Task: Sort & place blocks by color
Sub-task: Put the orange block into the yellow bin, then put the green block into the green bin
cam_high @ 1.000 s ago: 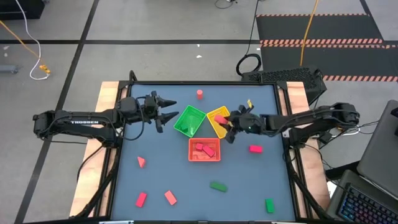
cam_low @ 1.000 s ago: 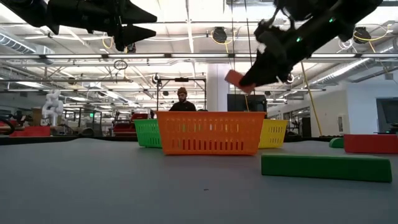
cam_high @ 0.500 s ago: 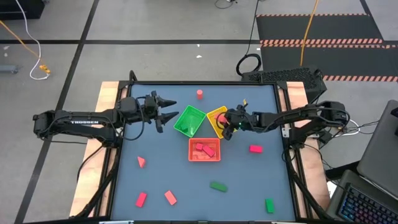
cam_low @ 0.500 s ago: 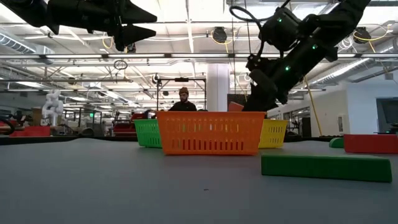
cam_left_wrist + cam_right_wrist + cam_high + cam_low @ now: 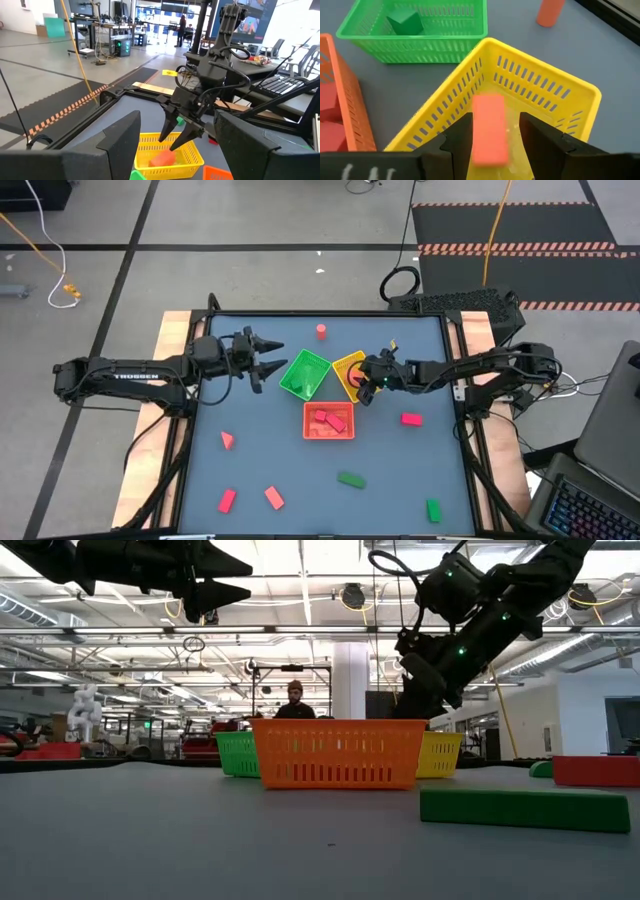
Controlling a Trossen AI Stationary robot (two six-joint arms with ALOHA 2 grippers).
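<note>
Your right claw (image 5: 181, 131) hangs right over the yellow tray (image 5: 346, 366), fingers spread apart and pointing down into it. A salmon-orange brick (image 5: 489, 129) sits in the gap between those fingers in the right wrist view — it touches neither finger, and the left wrist view shows it lying on the tray floor just below the tips. So that claw holds nothing.

Your left claw (image 5: 268, 357) hovers well off to the far side of the green tray (image 5: 305, 374) from the right claw, fingers wide apart and empty (high above the surface (image 5: 270, 450), as the low view shows).

Just beside the yellow tray, a green block (image 5: 404, 22) lies in the green tray. The red tray (image 5: 329, 421), next to the right claw on the near side, carries 2 red blocks (image 5: 328, 419).

Loose pieces lie farther out from the claws — a red cylinder (image 5: 321, 331) beyond the trays, a red brick (image 5: 410, 419) just beneath the right arm, a long green brick (image 5: 525, 809) and a second green one (image 5: 433, 508) toward the front edge, plus 3 pink and salmon pieces (image 5: 248, 484) at the front on the left claw's side.
</note>
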